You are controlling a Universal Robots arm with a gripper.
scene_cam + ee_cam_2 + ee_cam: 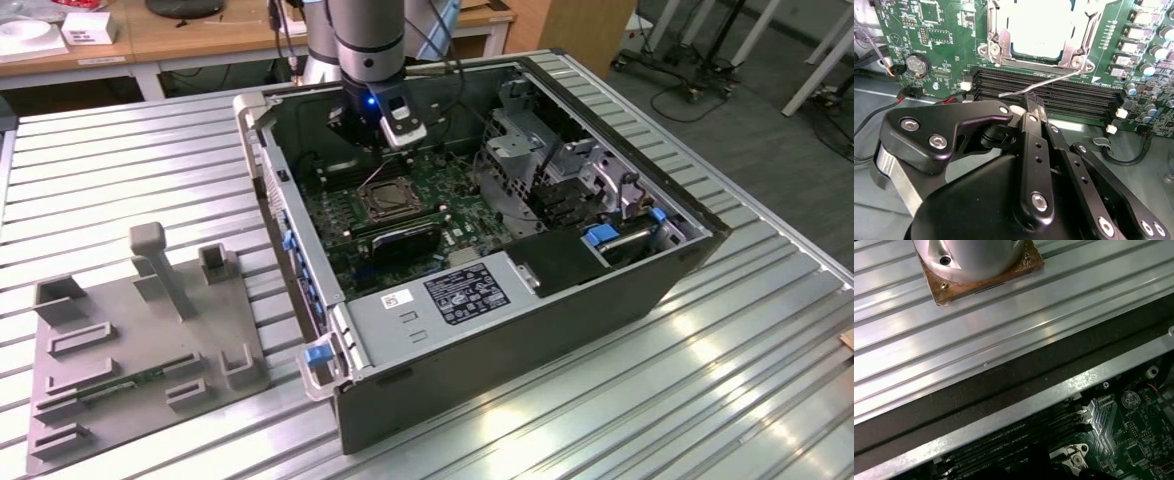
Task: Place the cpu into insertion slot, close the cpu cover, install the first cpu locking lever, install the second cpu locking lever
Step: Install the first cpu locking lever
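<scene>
Evidently the black hand [1030, 102], pinched narrow, sits empty just beside the thin, springy silver wire locking lever [1046, 83] near its hooked end.

A ribbed, silvery metal worktop [747, 380] carries everything. An open black computer case [534, 330] lies on its side near the middle. Toward the exterior view's left, apart from the case, a flat grey fixture plate [134, 340] with upright blocks rests on the ribs. In the first wrist view a round metal arm base [974, 260] sits on a brown pad on the worktop.
</scene>
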